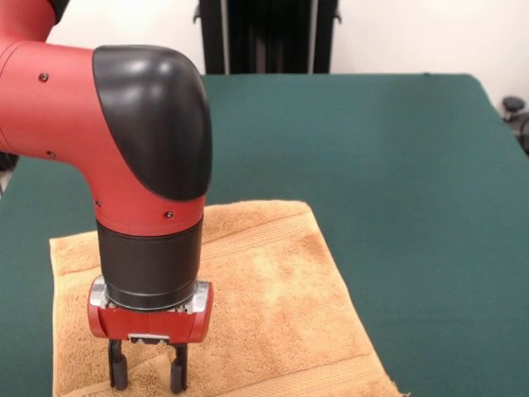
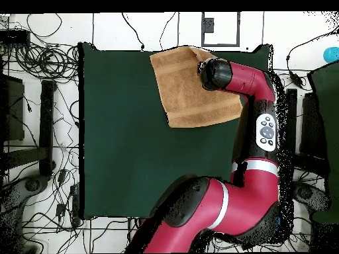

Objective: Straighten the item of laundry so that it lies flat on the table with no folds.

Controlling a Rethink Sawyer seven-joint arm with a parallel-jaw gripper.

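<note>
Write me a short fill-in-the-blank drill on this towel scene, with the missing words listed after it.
1. The towel lies on a table covered in dark ____ cloth.
2. The gripper has its two black fingers pointing ____ at the towel.
3. In the overhead view the towel lies near one ____ of the table, not at its middle.
4. The towel's colour is tan-____.

Missing words: green; down; edge; orange

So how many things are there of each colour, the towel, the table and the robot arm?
Tan-orange: 1, the terry hand towel
Dark green: 1, the cloth-covered table
Red and black: 1, the robot arm with its gripper
Total: 3
</note>
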